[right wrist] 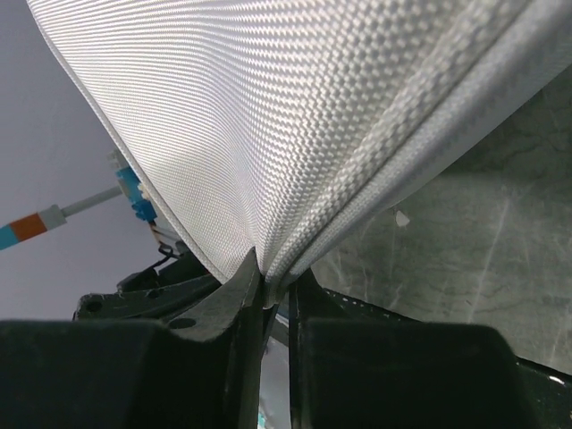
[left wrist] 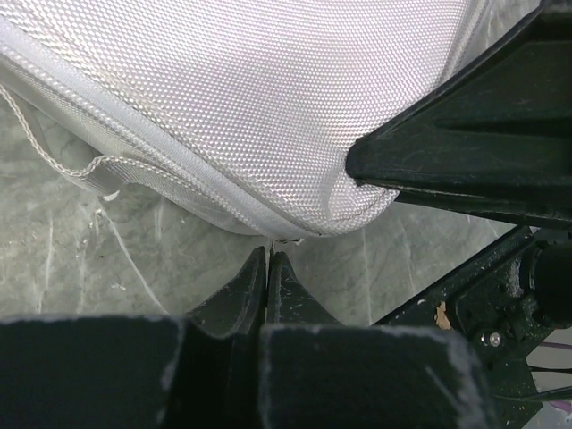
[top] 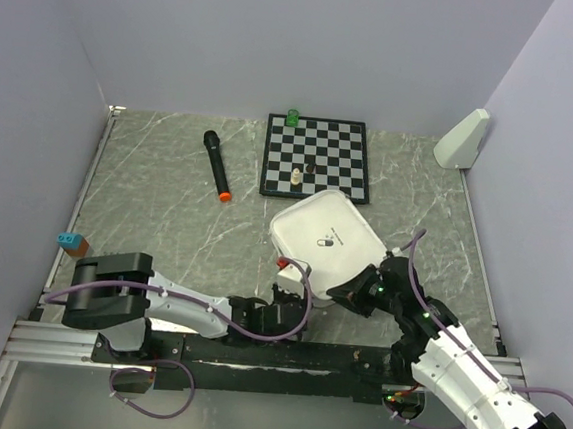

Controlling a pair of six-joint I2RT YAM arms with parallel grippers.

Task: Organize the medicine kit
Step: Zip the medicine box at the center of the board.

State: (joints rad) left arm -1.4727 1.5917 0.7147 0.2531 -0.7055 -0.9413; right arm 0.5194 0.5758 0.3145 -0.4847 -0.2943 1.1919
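A black-and-white chessboard (top: 317, 158) lies far centre on the grey marbled tabletop (top: 165, 224), carrying a white chess piece (top: 297, 178) and a small green object (top: 293, 118). To its left lies a black orange-tipped microphone (top: 216, 166). A white wedge-shaped object (top: 463, 140) stands far right, and a blue-and-orange block (top: 70, 243) sits near left.

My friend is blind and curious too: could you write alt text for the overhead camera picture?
Two robot arms reach from the near edge, left hand and right hand at the near rim of a pale medicine kit on a grey marbled table. Farther back lie a chessboard, a black microphone and a white wedge.
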